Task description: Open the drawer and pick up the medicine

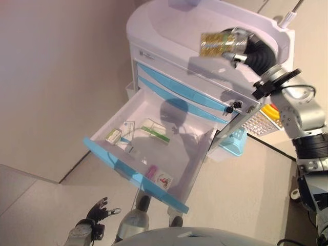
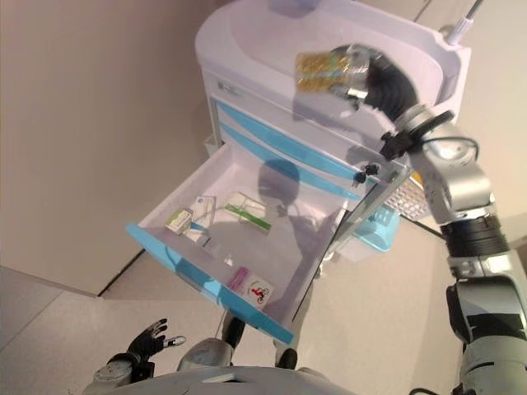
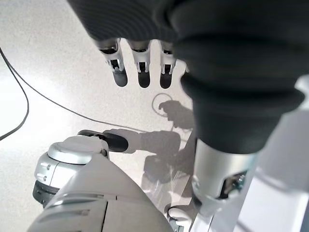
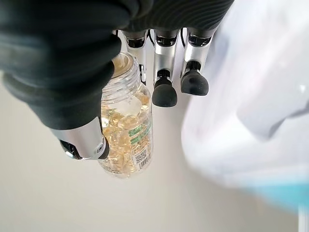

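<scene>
My right hand [image 1: 238, 47] is shut on a clear medicine bottle [image 1: 216, 44] full of yellow capsules and holds it above the top of the white cart [image 1: 169, 25]. In the right wrist view the bottle [image 4: 126, 130] sits between thumb and fingers [image 4: 164, 92]. The cart's lower drawer [image 1: 148, 148] with a blue front stands pulled out; several small boxes [image 1: 154, 130] lie in it. My left hand [image 1: 97, 211] hangs low near the floor, open and empty; its fingers [image 3: 140, 72] show relaxed in the left wrist view.
Two shut blue-fronted drawers [image 1: 179, 92] sit above the open one. A light blue basket [image 1: 236, 143] and a white grid tray [image 1: 259, 123] hang at the cart's right side. A beige wall [image 1: 56, 77] stands to the left.
</scene>
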Controlling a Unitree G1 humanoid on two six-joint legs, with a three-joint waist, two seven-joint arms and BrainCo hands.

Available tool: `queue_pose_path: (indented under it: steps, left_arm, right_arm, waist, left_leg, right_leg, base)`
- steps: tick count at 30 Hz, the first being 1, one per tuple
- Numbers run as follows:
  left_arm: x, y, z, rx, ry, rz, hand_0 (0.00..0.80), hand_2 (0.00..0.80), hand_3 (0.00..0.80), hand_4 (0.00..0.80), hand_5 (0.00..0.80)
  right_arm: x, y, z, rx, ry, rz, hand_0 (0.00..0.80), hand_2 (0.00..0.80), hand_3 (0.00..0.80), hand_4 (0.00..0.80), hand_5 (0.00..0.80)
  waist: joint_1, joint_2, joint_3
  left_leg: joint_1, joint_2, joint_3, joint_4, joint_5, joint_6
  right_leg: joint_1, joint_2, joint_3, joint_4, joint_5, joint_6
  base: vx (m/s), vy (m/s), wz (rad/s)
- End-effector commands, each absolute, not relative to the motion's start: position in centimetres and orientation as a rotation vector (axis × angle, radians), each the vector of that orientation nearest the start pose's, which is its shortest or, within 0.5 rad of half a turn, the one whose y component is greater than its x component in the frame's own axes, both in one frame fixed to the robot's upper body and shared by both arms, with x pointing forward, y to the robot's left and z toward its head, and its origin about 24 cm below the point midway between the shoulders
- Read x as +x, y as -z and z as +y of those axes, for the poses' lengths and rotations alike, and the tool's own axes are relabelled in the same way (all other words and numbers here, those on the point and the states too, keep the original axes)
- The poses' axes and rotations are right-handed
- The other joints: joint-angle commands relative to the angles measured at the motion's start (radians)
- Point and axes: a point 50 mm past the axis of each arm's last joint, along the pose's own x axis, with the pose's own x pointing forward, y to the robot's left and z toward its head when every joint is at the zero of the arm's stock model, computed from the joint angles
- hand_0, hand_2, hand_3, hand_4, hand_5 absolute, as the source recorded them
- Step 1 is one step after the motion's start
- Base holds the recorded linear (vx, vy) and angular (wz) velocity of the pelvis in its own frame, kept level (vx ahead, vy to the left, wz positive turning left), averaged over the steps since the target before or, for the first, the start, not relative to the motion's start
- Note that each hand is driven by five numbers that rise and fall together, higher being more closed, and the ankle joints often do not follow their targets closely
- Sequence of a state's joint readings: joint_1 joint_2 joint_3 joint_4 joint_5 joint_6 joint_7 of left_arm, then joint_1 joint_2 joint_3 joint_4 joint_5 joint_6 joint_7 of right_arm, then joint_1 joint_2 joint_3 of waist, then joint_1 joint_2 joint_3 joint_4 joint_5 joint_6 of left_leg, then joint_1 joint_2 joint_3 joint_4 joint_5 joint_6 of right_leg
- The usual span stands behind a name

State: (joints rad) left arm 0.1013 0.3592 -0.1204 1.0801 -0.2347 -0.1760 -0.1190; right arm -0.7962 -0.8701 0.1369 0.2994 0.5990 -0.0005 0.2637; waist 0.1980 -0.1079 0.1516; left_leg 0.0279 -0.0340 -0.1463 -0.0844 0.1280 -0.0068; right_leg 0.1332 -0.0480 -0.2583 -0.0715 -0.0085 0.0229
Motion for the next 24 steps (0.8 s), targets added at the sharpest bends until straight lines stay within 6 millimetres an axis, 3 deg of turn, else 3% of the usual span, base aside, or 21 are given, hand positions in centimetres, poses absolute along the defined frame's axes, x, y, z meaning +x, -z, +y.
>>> queue_pose_path:
  steps: [1,6,11,16,24]
  left_arm:
    - [8.0,14.3,27.8,0.175,-0.097,1.066,0.000,0.000,0.000,0.000,0.000]
    - [7.2,14.5,28.1,0.176,-0.117,1.102,0.000,0.000,0.000,0.000,0.000]
    - [6.8,14.5,28.4,0.182,-0.121,1.116,0.000,0.000,0.000,0.000,0.000]
    - [6.9,14.4,28.5,0.190,-0.125,1.117,0.000,0.000,0.000,0.000,0.000]
    - [7.1,14.2,28.9,0.202,-0.133,1.110,0.000,0.000,0.000,0.000,0.000]
  right_arm:
    - [33.9,-32.5,-28.7,-0.371,-0.029,-0.520,0.800,0.800,0.800,0.800,0.800]
    - [34.2,-34.0,-32.4,-0.473,0.169,-0.399,0.800,0.800,0.800,0.800,0.800]
    - [34.3,-34.7,-34.4,-0.621,0.276,-0.268,0.800,0.800,0.800,0.800,0.800]
    - [34.2,-35.6,-35.2,-0.847,0.353,-0.166,0.800,0.800,0.800,0.800,0.800]
    - [34.1,-37.8,-34.9,-1.181,0.385,-0.050,0.800,0.800,0.800,0.800,0.800]
  waist:
    - [0.014,-0.022,-0.078]
    - [0.027,-0.035,-0.081]
    - [0.043,-0.046,-0.079]
    - [0.059,-0.058,-0.076]
    - [0.083,-0.074,-0.067]
  left_leg:
    - [0.032,-0.012,0.037,0.038,-0.181,0.012]
    - [0.043,-0.014,0.032,0.040,-0.183,0.008]
    - [0.048,-0.014,0.026,0.041,-0.182,0.006]
    - [0.047,-0.015,0.021,0.043,-0.180,0.005]
    - [0.037,-0.018,0.011,0.046,-0.176,0.003]
  right_leg:
    - [-0.036,-0.051,0.038,0.066,-0.018,0.060]
    - [-0.019,-0.050,0.026,0.063,-0.020,0.057]
    - [-0.006,-0.051,0.014,0.059,-0.020,0.056]
    - [0.001,-0.051,0.000,0.054,-0.020,0.054]
    - [0.004,-0.051,-0.021,0.047,-0.020,0.052]
  base:
    - [0.037,0.022,0.00]
    - [0.031,0.007,0.00]
    - [0.007,0.001,0.00]
    - [0.029,0.001,0.02]
    - [0.046,0.006,0.08]
